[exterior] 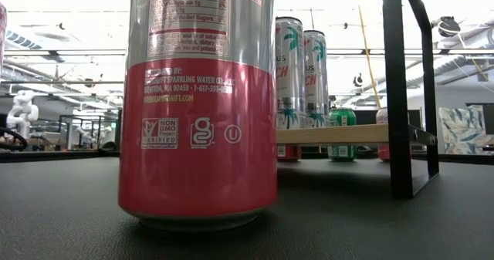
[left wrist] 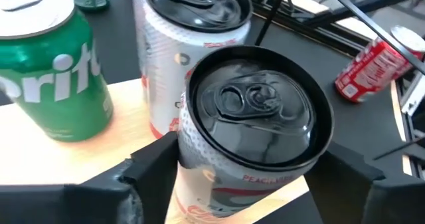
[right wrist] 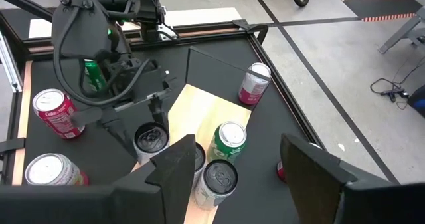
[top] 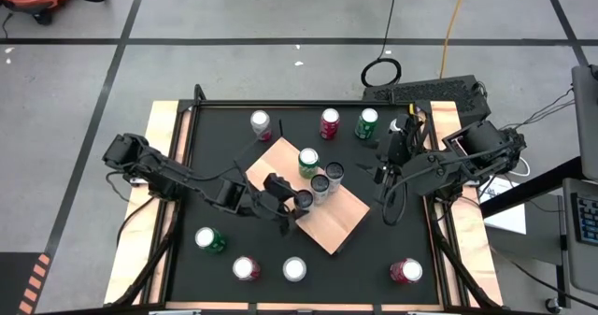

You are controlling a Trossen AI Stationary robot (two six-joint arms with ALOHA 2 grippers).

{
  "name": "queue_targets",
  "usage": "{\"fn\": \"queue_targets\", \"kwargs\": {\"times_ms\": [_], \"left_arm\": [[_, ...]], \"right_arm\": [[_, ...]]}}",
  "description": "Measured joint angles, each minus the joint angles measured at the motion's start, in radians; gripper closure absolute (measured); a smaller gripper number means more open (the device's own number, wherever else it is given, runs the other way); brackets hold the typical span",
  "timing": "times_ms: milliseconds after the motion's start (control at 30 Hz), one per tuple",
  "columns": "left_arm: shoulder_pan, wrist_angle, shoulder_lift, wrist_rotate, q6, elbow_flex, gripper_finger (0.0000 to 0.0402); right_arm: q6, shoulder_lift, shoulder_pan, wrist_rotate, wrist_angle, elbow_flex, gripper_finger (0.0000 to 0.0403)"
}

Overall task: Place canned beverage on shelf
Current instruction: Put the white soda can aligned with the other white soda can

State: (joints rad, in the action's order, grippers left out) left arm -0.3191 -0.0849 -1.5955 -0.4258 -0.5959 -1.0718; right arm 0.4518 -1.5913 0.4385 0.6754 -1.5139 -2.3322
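The shelf (top: pixel 327 223) is a tan board lying skewed over the middle of the black table. A green can (top: pixel 308 161) and two silver black-topped cans (top: pixel 334 173) stand on it. My left gripper (top: pixel 301 203) is shut on a third silver black-topped can (left wrist: pixel 255 117) over the board, beside the other two. My right gripper (top: pixel 381 170) is open and empty above the table, just right of the shelf. The low view does not show the held can, which is behind a big can close to the camera. My left gripper pinches the silver can's upper wall (left wrist: pixel 192 151), just under its rim, between its two fingers (left wrist: pixel 149 174), one on each side. The fingers come slanting down from the table's left. The can stands about upright. Its foot is hidden, so whether it rests on the board cannot be told.
Loose cans stand on the table: a white-topped one (top: pixel 261 121), a red one (top: pixel 329 121) and a green one (top: pixel 366 121) at the far side, several more near the front edge (top: pixel 294 269). Black rods (exterior: pixel 397 90) rise from the shelf's corners.
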Motion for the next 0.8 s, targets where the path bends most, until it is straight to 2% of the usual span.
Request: {"fn": "queue_targets", "kwargs": {"times_ms": [133,367,600,700,800], "left_arm": [[-0.012,-0.001,0.0,-0.02,-0.049,0.0,0.016],[-0.043,-0.027,0.005,-0.022,-0.186,-0.014,0.0169],[-0.058,-0.275,0.005,-0.055,-0.221,-0.169,0.0171],[-0.057,-0.374,0.006,-0.118,-0.275,-0.232,0.0171],[-0.058,-0.439,0.009,-0.196,-0.395,-0.269,0.0172]], "right_arm": [[-0.004,0.0,0.0,0.0,0.0,0.0,0.0206],[-0.008,0.0,0.0,0.0,0.0,0.0,0.0206],[-0.017,0.0,0.0,0.0,0.002,0.0,0.0206],[-0.023,0.0,0.0,0.0,0.003,0.0,0.0206],[-0.027,0.0,0.0,0.0,0.003,0.0,0.0206]]}}
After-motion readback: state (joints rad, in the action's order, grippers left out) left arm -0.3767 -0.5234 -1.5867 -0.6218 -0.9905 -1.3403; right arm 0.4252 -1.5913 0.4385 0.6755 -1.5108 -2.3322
